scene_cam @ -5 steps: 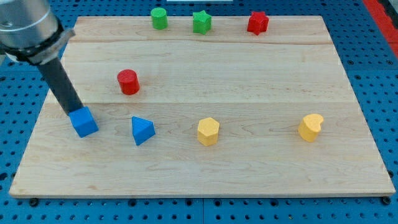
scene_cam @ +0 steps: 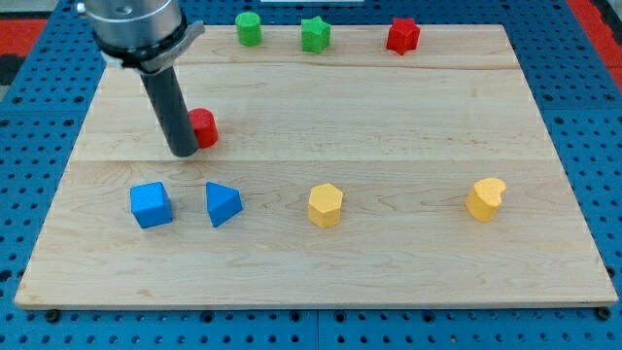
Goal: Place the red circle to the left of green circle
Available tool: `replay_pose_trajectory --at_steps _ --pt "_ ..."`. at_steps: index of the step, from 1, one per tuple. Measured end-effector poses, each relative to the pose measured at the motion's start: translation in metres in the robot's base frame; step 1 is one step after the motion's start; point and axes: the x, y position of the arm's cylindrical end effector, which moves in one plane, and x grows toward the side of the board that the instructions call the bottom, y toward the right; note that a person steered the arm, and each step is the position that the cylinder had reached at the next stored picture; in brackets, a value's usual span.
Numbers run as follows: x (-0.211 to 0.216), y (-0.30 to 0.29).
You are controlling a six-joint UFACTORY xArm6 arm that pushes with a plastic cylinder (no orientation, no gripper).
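Note:
The red circle [scene_cam: 204, 127] is a short red cylinder on the left half of the wooden board. My tip [scene_cam: 183, 153] rests on the board just left of it and slightly toward the view's bottom, touching or nearly touching its side. The dark rod hides part of the red circle's left edge. The green circle [scene_cam: 249, 28] stands at the view's top edge of the board, up and to the right of the red circle.
A green star [scene_cam: 314, 34] and a red star [scene_cam: 402, 36] stand along the top edge. A blue cube [scene_cam: 151, 205], a blue triangle [scene_cam: 223, 204], a yellow hexagon [scene_cam: 326, 205] and a yellow heart [scene_cam: 485, 199] form a row lower down.
My tip has moved from the blue cube's upper left corner up and to the right, to the red circle's left side. The blue cube sits slightly further right than before.

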Motion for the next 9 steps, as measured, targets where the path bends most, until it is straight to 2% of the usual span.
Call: replay_pose_trajectory --at_steps 4,5,6,7,8,9 --pt "-0.091 0.095" --pt "-0.115 0.064" --pt "-0.121 0.024" --pt "-0.098 -0.001" --pt "-0.096 -0.028" --pt "-0.122 -0.019"
